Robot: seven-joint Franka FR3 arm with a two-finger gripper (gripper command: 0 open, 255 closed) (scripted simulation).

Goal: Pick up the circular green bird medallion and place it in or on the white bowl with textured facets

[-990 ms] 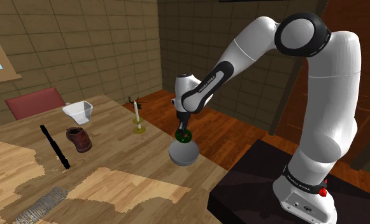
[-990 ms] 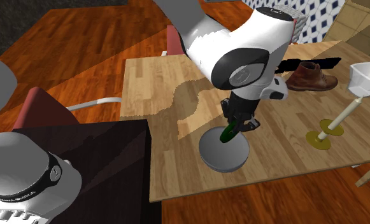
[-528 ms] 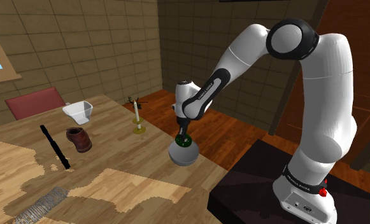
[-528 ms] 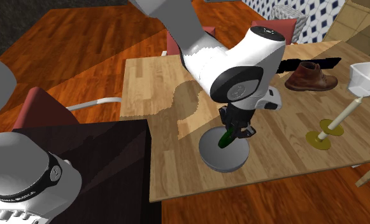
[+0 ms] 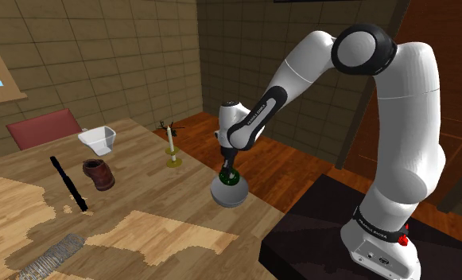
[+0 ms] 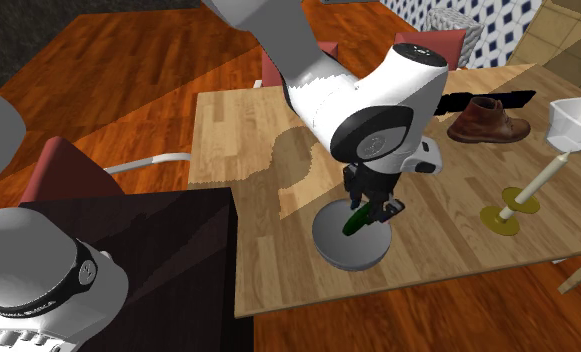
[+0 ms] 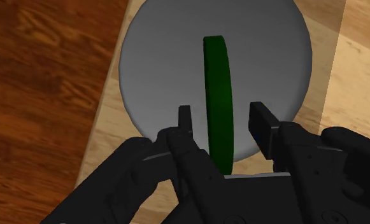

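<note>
The grey-white round bowl (image 5: 229, 192) (image 6: 350, 247) (image 7: 151, 70) sits near the table edge closest to the stand. The dark green medallion (image 5: 229, 176) (image 6: 356, 221) (image 7: 216, 89) stands on its edge inside the bowl, leaning a little. My gripper (image 5: 228, 169) (image 6: 371, 207) (image 7: 221, 116) hangs straight over the bowl and is open. Its fingers (image 7: 185, 119) straddle the disc, with a small gap on each side, so the disc is not clasped.
A candle on a yellow holder (image 5: 172, 153) (image 6: 518, 205) stands close beyond the bowl. Further along the wooden table (image 5: 165, 231) are a brown shoe (image 5: 99, 173) (image 6: 488, 122), a white square cup (image 5: 99, 139) (image 6: 578, 122) and a black stick (image 5: 67, 183). A red chair (image 5: 44, 127) stands behind.
The arm has lowered the medallion into the bowl over the last second. The fingers have parted from the disc, which now rests in the bowl.
</note>
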